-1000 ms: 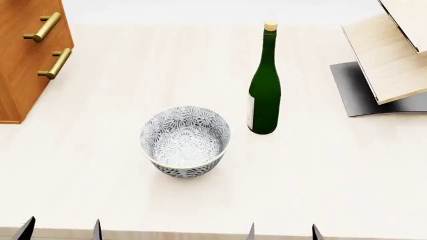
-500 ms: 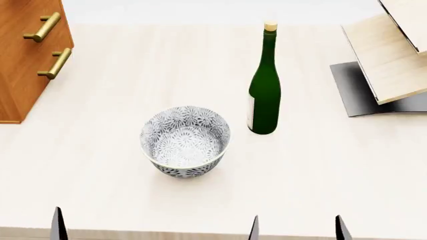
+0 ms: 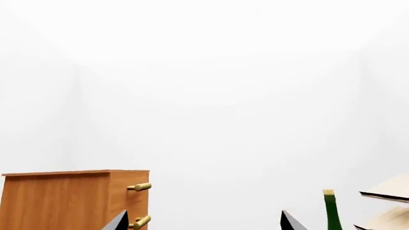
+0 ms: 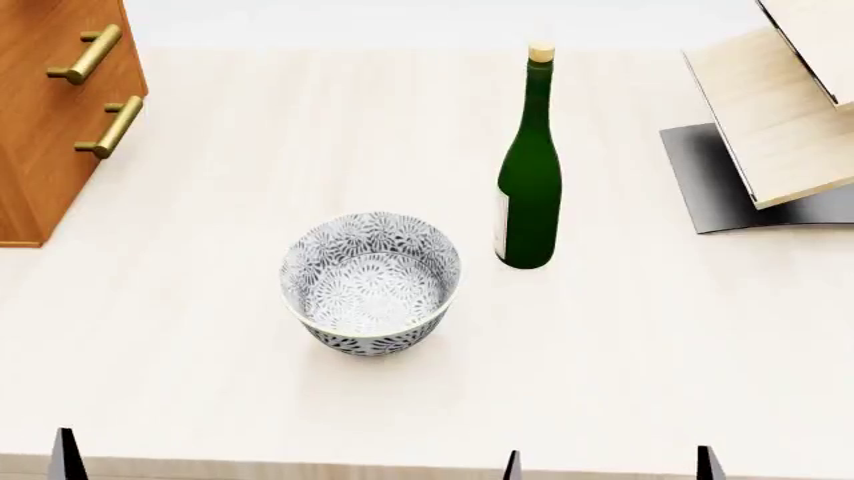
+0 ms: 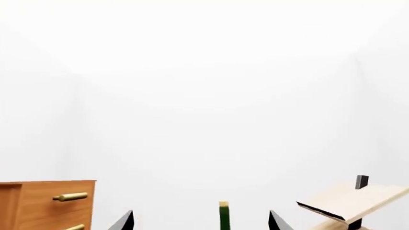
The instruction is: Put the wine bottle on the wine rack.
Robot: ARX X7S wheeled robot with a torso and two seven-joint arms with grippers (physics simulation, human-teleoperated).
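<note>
Right now I see the tall dark green glass wine bottle (image 4: pixel 530 170) standing straight up on the pale wood table (image 4: pixel 641 340). Its long side runs up and down, with the tan cork on top and the fat end on the table. It stands alone, and nothing is touching it.

Just beside it, closer to me, sits a round grey-and-white patterned bowl (image 4: pixel 371 282). The light wood wine rack (image 4: pixel 781 110) with tilted boards and a grey metal base is off to my right, apart from the bottle. A reddish-brown wood drawer cabinet (image 4: pixel 54 110) with brass handles is far off on my left.

My left gripper (image 3: pixel 203 221) and my right gripper (image 4: pixel 610 466) only poke their dark tips in at the near table edge. Both have their jaws spread wide with nothing between them.
</note>
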